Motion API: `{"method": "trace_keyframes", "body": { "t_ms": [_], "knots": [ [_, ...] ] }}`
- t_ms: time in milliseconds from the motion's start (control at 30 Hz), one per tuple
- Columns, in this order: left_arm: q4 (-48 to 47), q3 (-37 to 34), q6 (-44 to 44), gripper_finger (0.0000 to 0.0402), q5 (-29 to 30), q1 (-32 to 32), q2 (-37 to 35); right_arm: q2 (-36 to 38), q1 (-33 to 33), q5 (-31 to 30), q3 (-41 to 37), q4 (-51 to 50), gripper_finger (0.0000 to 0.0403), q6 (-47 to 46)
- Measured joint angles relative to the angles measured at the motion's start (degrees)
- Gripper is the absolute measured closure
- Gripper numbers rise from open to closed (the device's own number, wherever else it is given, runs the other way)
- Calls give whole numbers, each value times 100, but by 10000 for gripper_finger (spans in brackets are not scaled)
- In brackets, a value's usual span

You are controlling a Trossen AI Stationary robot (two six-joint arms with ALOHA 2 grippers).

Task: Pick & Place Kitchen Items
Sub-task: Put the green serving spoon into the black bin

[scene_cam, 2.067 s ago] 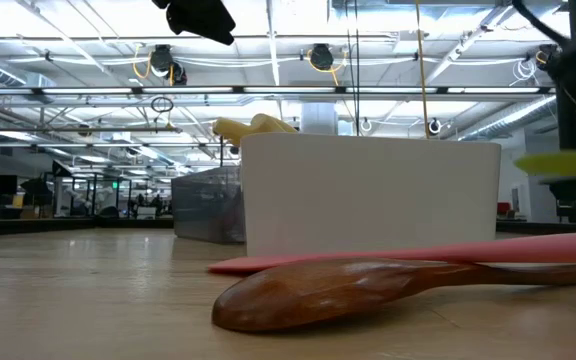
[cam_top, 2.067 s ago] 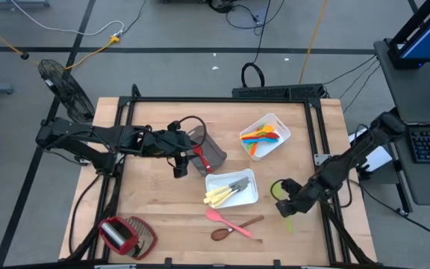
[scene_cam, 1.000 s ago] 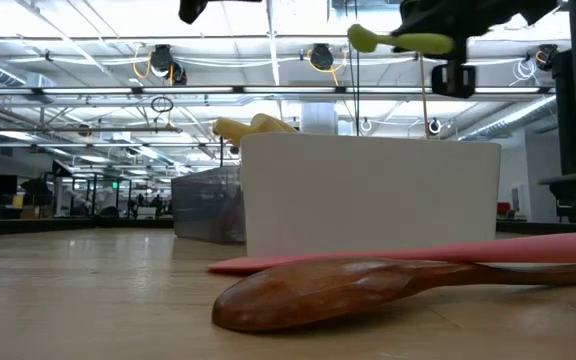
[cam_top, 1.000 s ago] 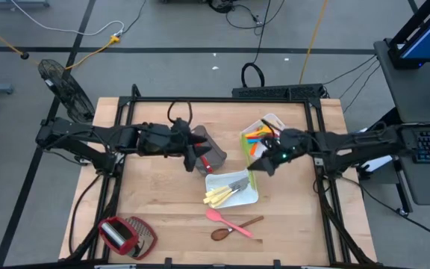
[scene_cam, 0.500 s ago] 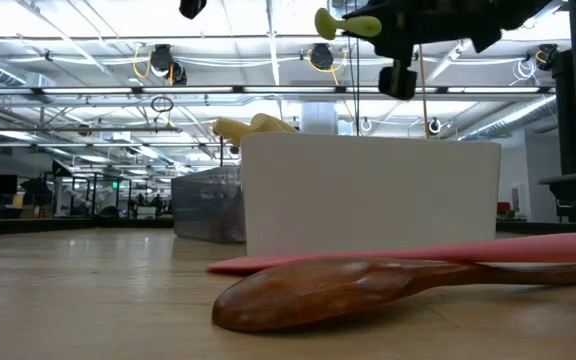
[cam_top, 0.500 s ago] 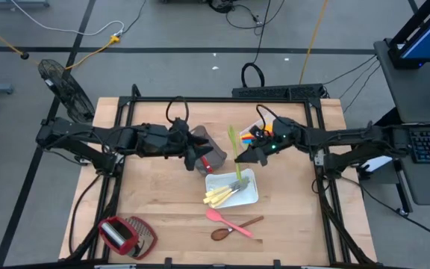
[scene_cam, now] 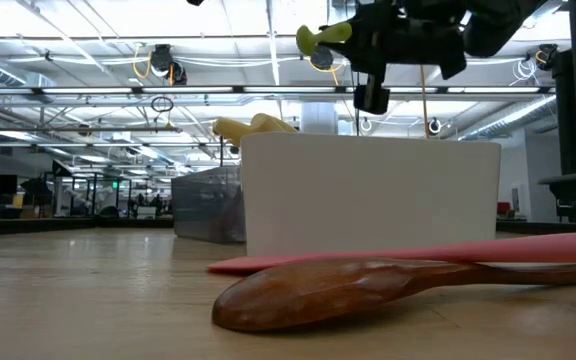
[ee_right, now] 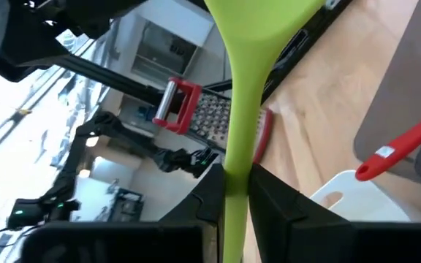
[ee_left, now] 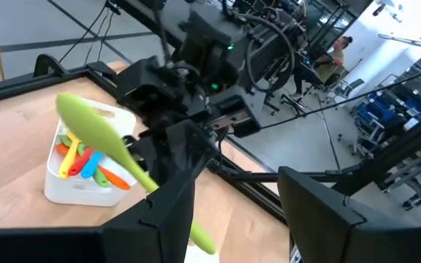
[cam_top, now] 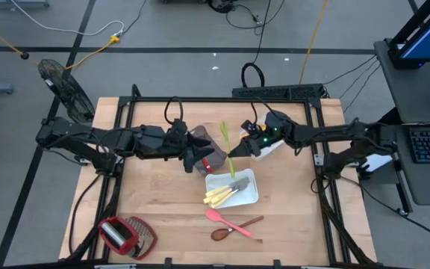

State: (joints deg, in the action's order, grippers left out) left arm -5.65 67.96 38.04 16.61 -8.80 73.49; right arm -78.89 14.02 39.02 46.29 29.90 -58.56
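A green spatula [cam_top: 225,137] is being held clamped in the right gripper [cam_top: 240,149] at frame centre, blade pointing up-frame, just right of the grey bin [cam_top: 209,149], where the left gripper [cam_top: 193,158], about half open, is hovering.

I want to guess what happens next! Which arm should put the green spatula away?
Probably the left, after a handover. The right end effector is shut on the green spatula, in the air near the grey bin. The left end effector waits beside that bin.
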Motion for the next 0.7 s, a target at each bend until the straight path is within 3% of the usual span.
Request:
{"method": "trace_keyframes", "body": {
  "t_ms": [433, 700],
  "knots": [
    [-9, 0, 4, 199, -3, 0, 0, -1209, 225, 1386, 1440, -108, 370, -105],
    [-15, 0, -272, 199, -5, 2, 0, -2039, 413, 1686, 2132, -554, 370, -91]
  ]
}}
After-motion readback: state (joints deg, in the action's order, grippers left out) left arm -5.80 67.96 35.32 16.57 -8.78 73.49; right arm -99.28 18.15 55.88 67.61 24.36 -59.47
